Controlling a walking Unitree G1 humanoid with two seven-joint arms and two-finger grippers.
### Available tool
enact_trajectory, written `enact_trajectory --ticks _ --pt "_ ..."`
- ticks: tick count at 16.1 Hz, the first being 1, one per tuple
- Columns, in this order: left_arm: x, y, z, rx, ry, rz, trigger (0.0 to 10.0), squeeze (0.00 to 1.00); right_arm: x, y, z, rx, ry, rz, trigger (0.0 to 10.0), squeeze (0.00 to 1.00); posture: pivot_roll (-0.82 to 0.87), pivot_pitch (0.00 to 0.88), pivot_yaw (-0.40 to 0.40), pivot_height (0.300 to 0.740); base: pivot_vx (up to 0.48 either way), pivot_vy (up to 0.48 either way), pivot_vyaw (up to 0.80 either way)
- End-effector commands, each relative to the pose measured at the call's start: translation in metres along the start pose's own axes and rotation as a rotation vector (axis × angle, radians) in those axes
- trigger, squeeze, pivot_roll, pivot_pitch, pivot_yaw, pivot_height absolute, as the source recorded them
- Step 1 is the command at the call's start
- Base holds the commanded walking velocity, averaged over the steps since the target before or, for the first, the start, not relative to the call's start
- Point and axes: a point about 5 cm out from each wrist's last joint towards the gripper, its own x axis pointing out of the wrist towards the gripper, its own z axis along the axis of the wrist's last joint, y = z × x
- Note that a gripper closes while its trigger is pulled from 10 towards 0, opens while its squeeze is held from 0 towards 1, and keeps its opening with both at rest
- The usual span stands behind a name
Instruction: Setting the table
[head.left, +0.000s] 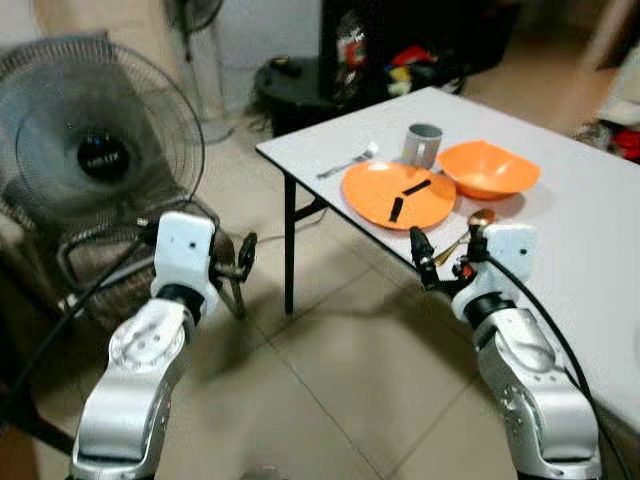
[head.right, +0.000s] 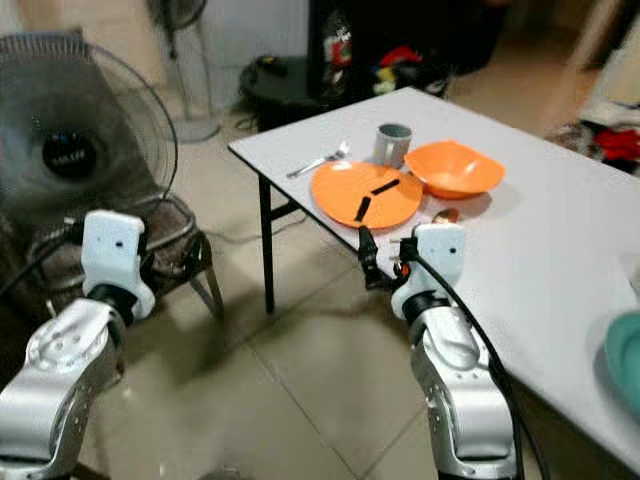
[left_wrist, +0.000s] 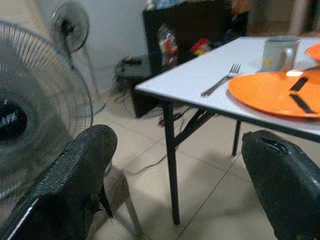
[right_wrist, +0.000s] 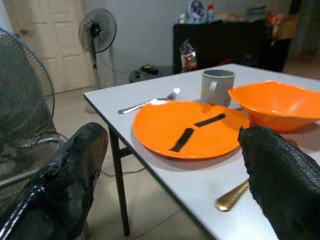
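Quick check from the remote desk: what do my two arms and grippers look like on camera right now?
Both arms are silver, rounded segments joined by black collars, each ending in a white boxy wrist block. The left gripper and right gripper have long black fingers with a rough textured surface. A black cable runs along each forearm, and the right wrist shows a small red-orange fitting.

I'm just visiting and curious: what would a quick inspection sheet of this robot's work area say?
Surface: white table, mostly bare.
Job's things: orange plate with two black strips; orange bowl and grey mug beyond it; fork to the plate's left; gold spoon near the table edge.
Clutter: teal dish at the table's near right.
Grippers: left pincer open, over the floor; right pincer open, before the plate.
Cables: black cable along the right arm.
Surroundings: floor fan, tiled floor, dark cabinet.
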Motion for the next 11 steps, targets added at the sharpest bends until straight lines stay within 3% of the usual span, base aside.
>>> enact_trajectory --ticks 1,11 --pt "-0.0012 0.0062 -0.0019 0.008 0.017 0.019 10.0 0.0 0.0021 0.0073 0.0034 0.005 -0.011 0.038 10.0 1.0 0.14 0.0 -0.019 0.74 0.0 0.379 0.66" --pt "0.0026 0.0102 0.0003 0.03 0.018 0.015 10.0 0.0 0.0117 0.0103 0.0017 -0.003 -0.005 0.075 10.0 1.0 0.16 0.0 -0.008 0.74 0.0 0.378 0.8"
